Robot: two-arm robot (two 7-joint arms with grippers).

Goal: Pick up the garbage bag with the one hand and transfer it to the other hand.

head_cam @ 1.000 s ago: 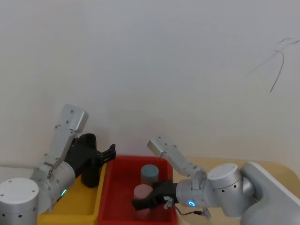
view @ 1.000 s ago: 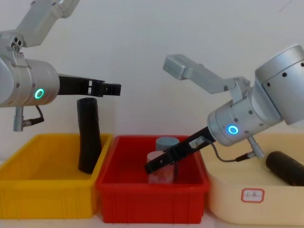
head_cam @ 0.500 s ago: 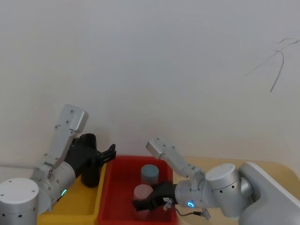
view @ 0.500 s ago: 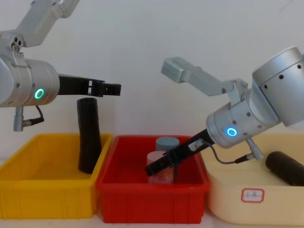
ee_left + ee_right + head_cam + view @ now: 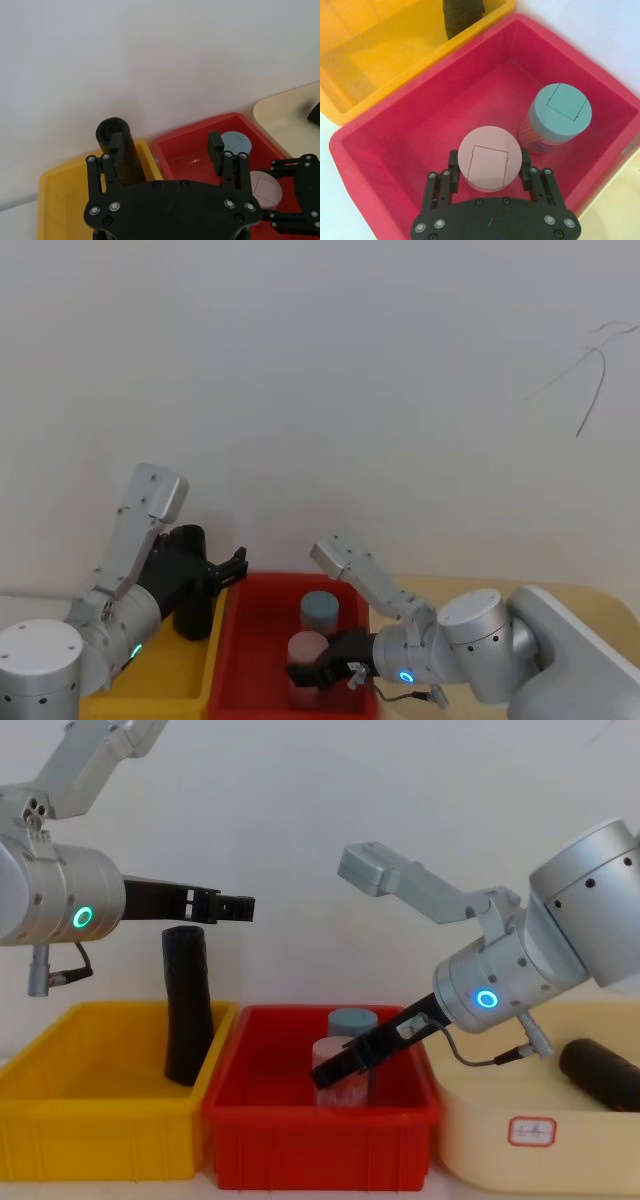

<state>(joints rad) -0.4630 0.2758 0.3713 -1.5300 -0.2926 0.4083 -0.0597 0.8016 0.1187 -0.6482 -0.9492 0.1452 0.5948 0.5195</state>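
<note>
**Bag roll not yet in my grasp; right gripper around the pink jar**

My left gripper [image 5: 236, 906], the green-ringed one, hangs with its fingers spread wide and nothing between them. The garbage bag [image 5: 187, 1005] stands just below it, leaning a little in the yellow bin [image 5: 60, 1120] against the wall shared with the red bin [image 5: 320, 1140]. In my left wrist view one finger sits in front of the roll's open top and the other is well off to the side, over the red bin, so the roll is not centred between them.

My right gripper [image 5: 488, 173], blue-ringed, is down inside the red bin with its fingers spread either side of the pink jar [image 5: 489, 161]; they press on it. The blue jar [image 5: 559, 117] stands just beyond, and a second black roll [image 5: 600, 1075] lies in the cream bin [image 5: 540, 1140], off to my right gripper's outer side.

I judge the bag light, and firm enough to stand, though its matte film layers could slide or crush under a hard pinch. I would grip it across the upper third, leaving the lower length free for my right gripper.
</note>
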